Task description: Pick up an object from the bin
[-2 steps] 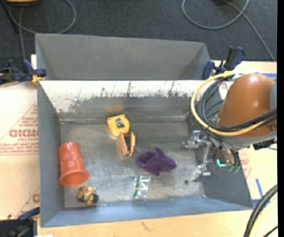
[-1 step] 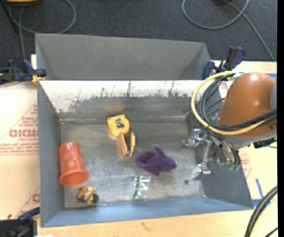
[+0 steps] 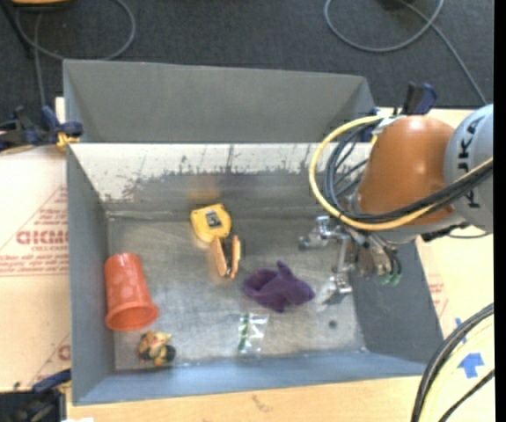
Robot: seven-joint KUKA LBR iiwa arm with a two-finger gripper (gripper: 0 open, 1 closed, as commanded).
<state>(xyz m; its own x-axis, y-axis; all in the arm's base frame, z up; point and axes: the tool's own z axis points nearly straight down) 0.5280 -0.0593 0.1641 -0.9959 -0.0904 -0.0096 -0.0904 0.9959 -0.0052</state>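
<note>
The arm [image 3: 407,170], its wrist under a smooth rounded orange cover looped with yellow and black cables, reaches in from the right and tips down over the right end of the grey metal bin [image 3: 217,104]. The claw [image 3: 335,288] hangs low near the floor; its metal parts blur together, so I cannot tell whether it is spread or pressed together. Just left of it lies a crumpled purple cloth [image 3: 276,288], soft and folded. Farther left are a blocky yellow object [image 3: 209,222], a tan and orange piece [image 3: 227,256] of unclear shape, an orange ribbed plastic cup [image 3: 128,290] on its side, a small clear packet [image 3: 251,332] and a tiny brownish figure [image 3: 156,347].
</note>
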